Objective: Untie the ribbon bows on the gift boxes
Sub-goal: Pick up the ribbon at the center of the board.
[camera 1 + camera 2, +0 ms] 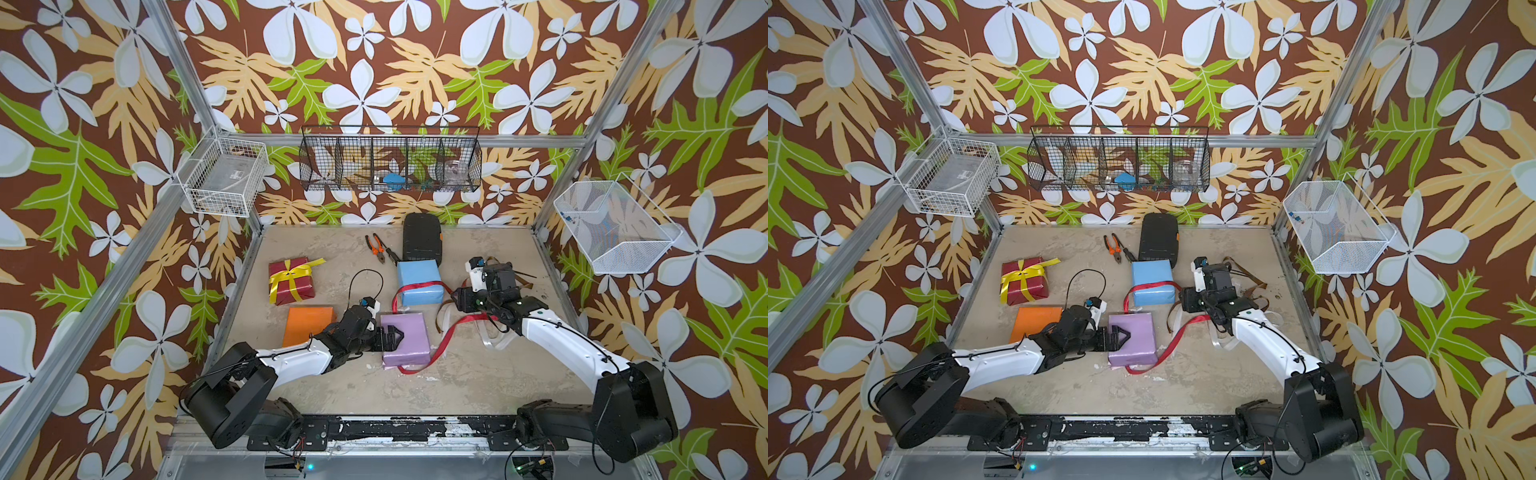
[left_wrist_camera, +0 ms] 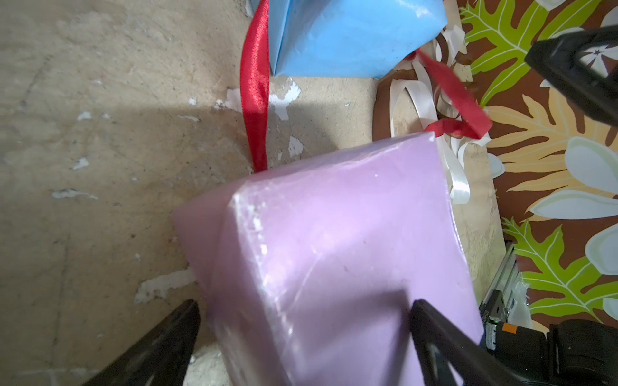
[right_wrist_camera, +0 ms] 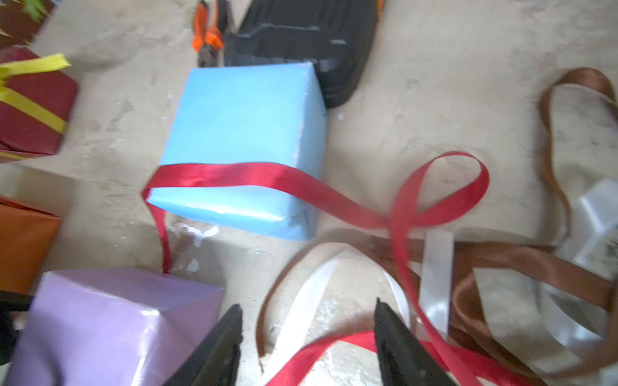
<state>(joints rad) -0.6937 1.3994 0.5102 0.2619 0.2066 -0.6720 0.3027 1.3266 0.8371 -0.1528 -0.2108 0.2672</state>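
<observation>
Two end effectors, both wide. The left end effector [image 2: 305, 302] straddles the lilac box's [image 2: 334, 217] edge. Red ribbon [image 3: 234, 173] passes between the right end effector's [image 3: 308, 303] jaws.

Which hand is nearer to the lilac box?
Left. The left hand is at the lilac box, open around its edge; the right hand is apart, beside the blue box.

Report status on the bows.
Left claw open over lilac box. Right claw open at red ribbon, trailing across light blue box. Yellow bow tied on dark red box. Brown ribbon, white ribbon loose by right claw.
</observation>
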